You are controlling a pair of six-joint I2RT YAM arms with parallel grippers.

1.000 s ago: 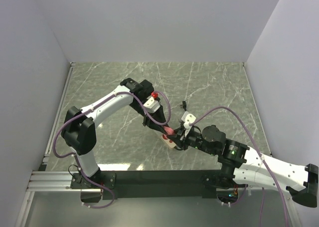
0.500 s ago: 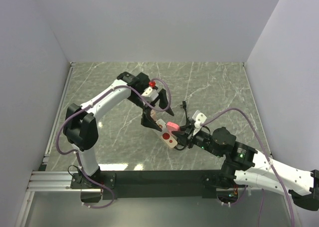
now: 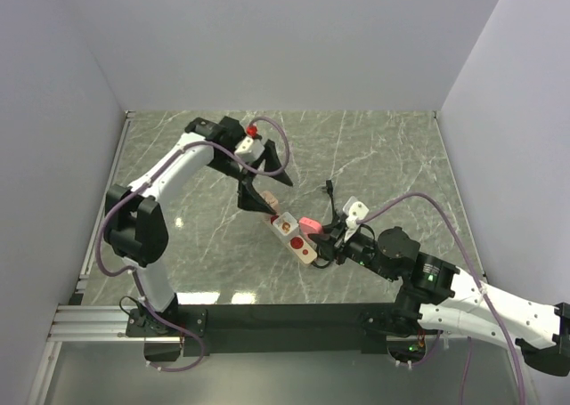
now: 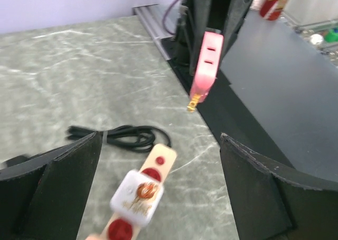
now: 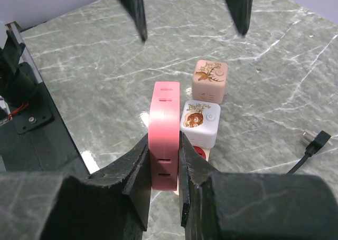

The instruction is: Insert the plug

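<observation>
My right gripper (image 5: pixel 163 190) is shut on a pink plug (image 5: pixel 165 132), held upright high above the power strip. In the left wrist view the pink plug (image 4: pixel 205 66) shows gold prongs pointing down. The beige power strip (image 3: pixel 305 252) with red sockets lies on the marble table; a white cube adapter (image 5: pixel 200 123) sits on it and a tan cube (image 5: pixel 210 80) stands at its far end. My left gripper (image 3: pixel 270 191) is open, raised behind the strip, with nothing between its fingers (image 4: pixel 53 190). The strip (image 4: pixel 158 161) lies below it.
A black cable (image 4: pixel 122 136) lies coiled on the table beside the strip, its connector end (image 5: pixel 312 141) to the right. The black base rail (image 3: pixel 285 320) runs along the near edge. White walls enclose the table on three sides.
My left gripper has opened and drawn back up and to the left, away from the strip. The right arm shifted right with the pink plug early on, then held still.
</observation>
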